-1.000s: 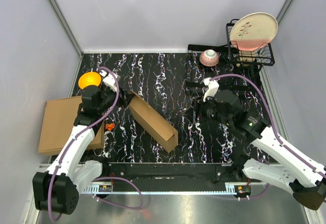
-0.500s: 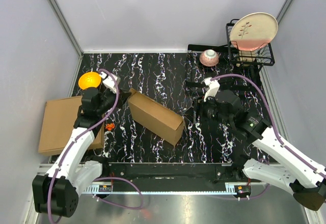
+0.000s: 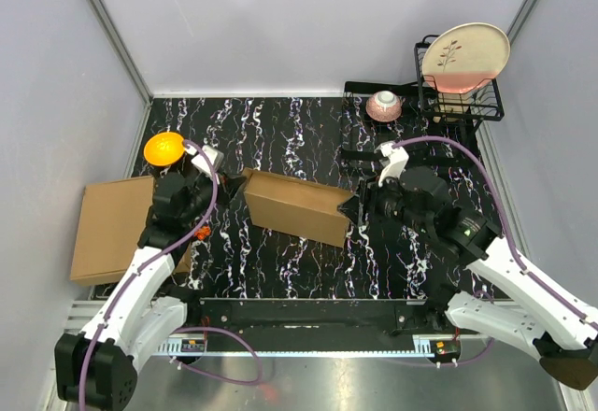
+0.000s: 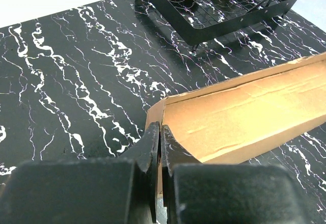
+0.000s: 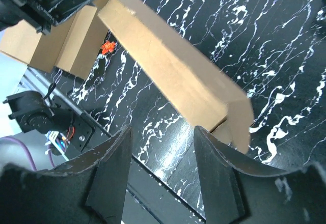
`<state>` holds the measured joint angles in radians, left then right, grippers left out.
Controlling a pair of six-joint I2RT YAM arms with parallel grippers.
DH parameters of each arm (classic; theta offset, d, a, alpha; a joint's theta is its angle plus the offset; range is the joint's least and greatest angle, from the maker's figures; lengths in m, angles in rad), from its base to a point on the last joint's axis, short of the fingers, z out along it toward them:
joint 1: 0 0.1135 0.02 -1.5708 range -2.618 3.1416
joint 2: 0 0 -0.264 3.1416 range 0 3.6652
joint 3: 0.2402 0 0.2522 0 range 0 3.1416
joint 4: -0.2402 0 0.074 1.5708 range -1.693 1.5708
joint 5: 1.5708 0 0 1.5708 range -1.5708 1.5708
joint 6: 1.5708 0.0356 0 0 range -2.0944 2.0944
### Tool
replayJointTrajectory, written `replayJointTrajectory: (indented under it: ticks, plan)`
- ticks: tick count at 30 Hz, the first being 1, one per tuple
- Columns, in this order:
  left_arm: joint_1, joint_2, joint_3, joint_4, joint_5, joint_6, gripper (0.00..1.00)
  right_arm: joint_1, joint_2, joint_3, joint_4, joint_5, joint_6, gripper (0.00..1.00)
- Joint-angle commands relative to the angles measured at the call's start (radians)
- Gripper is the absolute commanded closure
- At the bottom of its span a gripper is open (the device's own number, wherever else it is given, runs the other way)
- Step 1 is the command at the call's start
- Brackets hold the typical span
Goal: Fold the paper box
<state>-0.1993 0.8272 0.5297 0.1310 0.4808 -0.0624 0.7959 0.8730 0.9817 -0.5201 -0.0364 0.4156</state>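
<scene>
Pinching tight shut, no gap: jaws of left gripper (image 3: pixel 232 186). Right at its tips, left-end corner of plain brown corrugated cardboard paper box (image 3: pixel 297 207), long & shallow, inside showing in left wrist view. Can't tell if any card is caught between the fingers (image 4: pixel 153 147). Stretches away from those jaws across black table w/ white streaks (image 3: pixel 280 131), over to right gripper (image 3: pixel 355 207). Jaws there wide apart, holding nothing. Box's other end just in front of tips, closer to one finger (image 5: pixel 219 178) than the other. Can't tell if touching. Behind left jaws & off to the side: flat brown cardboard stack (image 3: pixel 112 229), round orange bowl (image 3: pixel 163 147), tiny orange-red bit (image 3: pixel 201 233) on table. Far beyond right jaws, at back: black wire rack (image 3: pixel 467 107) w/ cream round plate (image 3: pixel 464 56) standing up in it, small pink bowl (image 3: pixel 384 105) just beside.
</scene>
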Motion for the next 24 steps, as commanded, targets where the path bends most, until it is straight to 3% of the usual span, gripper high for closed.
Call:
replayJointTrajectory:
  ticks: [1,7,13,24]
  plan:
    - [-0.035,-0.039,-0.019,0.052,-0.065,-0.022,1.00,0.003,-0.025,0.055,-0.029,0.105,-0.018,0.42]
    - [-0.110,-0.060,-0.005,-0.001,-0.166,-0.001,1.00,0.003,-0.038,0.100,-0.164,0.291,-0.095,0.41]
    - [-0.134,-0.059,0.004,-0.022,-0.212,0.015,1.00,0.003,-0.095,0.052,-0.179,0.167,-0.086,0.38]
    - [-0.138,-0.053,0.009,-0.040,-0.222,0.019,1.00,0.003,0.001,0.011,-0.196,0.119,-0.097,0.42]
